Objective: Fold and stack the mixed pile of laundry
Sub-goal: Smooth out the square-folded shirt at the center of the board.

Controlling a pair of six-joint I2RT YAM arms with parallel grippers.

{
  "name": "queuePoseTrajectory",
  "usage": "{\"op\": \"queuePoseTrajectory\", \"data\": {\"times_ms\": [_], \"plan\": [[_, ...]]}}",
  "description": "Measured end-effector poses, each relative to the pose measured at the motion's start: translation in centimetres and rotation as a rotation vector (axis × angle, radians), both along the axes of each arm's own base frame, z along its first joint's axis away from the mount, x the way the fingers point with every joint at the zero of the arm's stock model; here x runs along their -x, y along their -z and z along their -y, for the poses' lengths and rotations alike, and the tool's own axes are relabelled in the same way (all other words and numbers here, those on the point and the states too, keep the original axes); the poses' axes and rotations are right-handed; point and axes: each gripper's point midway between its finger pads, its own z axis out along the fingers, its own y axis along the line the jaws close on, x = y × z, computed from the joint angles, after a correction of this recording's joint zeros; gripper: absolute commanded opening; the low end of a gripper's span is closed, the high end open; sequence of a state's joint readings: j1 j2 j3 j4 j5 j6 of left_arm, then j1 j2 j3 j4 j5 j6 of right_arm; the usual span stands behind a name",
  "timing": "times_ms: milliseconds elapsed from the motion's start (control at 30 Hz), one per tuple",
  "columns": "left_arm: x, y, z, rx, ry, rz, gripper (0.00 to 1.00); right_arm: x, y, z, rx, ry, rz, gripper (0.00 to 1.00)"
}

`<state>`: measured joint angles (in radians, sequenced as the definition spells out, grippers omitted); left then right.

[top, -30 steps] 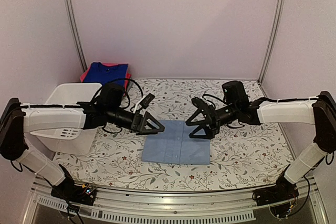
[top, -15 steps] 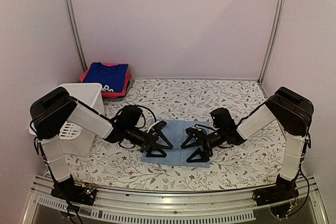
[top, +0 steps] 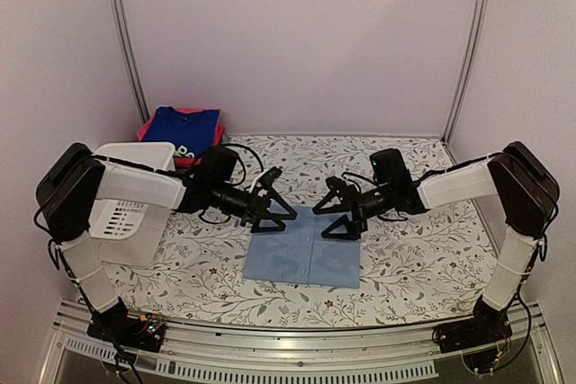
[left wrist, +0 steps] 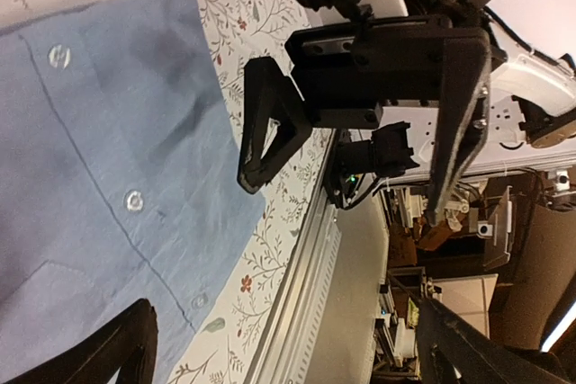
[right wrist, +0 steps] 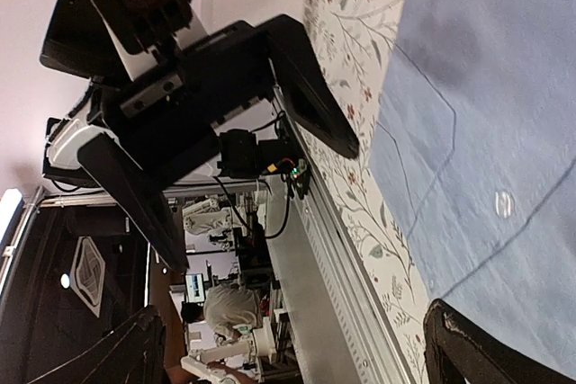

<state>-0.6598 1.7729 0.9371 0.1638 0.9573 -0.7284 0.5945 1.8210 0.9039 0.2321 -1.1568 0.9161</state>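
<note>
From the top view, the left tool (top: 281, 202) and right tool (top: 326, 213) face each other with a small gap between them. Both have their jaws spread wide and hold nothing. The pale-blue button shirt (top: 304, 256) lies folded into a flat rectangle on the bench (top: 423, 267). Its far edge is directly under the two tools and the rest reaches back toward the arm bases. Well behind the left tool and to its left is a stack in the corner, with a blue item with white print (top: 184, 125) on top of a pink-red garment (top: 144, 130). The white slotted basket (top: 135, 222) sits to the left of that tool, beside its arm.

In the left wrist view, the shirt (left wrist: 99, 177) fills the area below and beside this tool's own fingers (left wrist: 117, 352), which are parted and empty. A button (left wrist: 134, 200) and the stitched placket run across the cloth. The right tool hangs opposite, just past the shirt's edge.

In the right wrist view, the shirt (right wrist: 486, 123) lies flat under the parted fingers (right wrist: 490, 348), and a pocket seam and another button (right wrist: 504, 205) can be seen. The left tool is across from it, above the patterned bench.

The shirt looks light, thin and limp, so I judge it would sag and come unfolded if lifted at one point. Each tool should pinch all the layers at a corner of one edge, clear of the buttons. Lifting both corners together should keep the fold intact on the way to the stack.
</note>
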Motion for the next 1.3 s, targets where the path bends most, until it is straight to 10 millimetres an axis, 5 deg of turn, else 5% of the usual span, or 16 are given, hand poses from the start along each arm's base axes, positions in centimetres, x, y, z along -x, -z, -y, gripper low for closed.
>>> {"op": "queuePoseTrajectory", "data": {"times_ms": [100, 167, 300, 433, 700, 867, 1000, 1100, 1233, 1300], "plan": [[-2.2, -1.6, 1.7, 0.039, 0.001, 0.057, 1.00, -3.2, -3.6, -1.6, -0.056, 0.025, 0.123, 0.99], [-3.8, -0.8, 2.8, 0.044, -0.008, 0.062, 1.00, -4.9, -4.1, -2.5, -0.073, 0.040, 0.157, 0.99], [-5.2, 3.7, 3.3, -0.019, -0.049, -0.006, 1.00, -6.9, 0.2, -3.3, -0.016, 0.077, 0.098, 0.99], [-5.1, 7.0, 2.1, -0.067, -0.087, -0.074, 1.00, -6.4, 6.0, -1.6, 0.069, 0.103, -0.003, 0.99], [-5.0, 5.8, -1.1, -0.094, -0.147, -0.061, 1.00, -7.0, 4.6, 0.7, 0.106, 0.122, 0.013, 0.99], [-8.1, 1.7, 0.5, -0.050, -0.161, 0.037, 1.00, -9.6, 0.2, 0.9, 0.062, 0.158, 0.103, 0.99], [-11.0, -0.4, 2.3, 0.005, -0.177, 0.101, 1.00, -10.4, -0.6, 0.2, 0.032, 0.169, 0.118, 0.99], [-12.2, 1.8, 2.4, -0.005, -0.210, 0.068, 1.00, -10.9, 1.4, -0.1, 0.044, 0.177, 0.086, 0.99], [-12.7, 7.2, 0.5, -0.076, -0.268, -0.029, 1.00, -11.0, 6.0, 0.6, 0.097, 0.188, 0.006, 0.99], [-13.5, 7.4, -0.4, -0.064, -0.292, -0.027, 1.00, -11.4, 6.1, 1.1, 0.080, 0.189, 0.012, 0.99]]}}
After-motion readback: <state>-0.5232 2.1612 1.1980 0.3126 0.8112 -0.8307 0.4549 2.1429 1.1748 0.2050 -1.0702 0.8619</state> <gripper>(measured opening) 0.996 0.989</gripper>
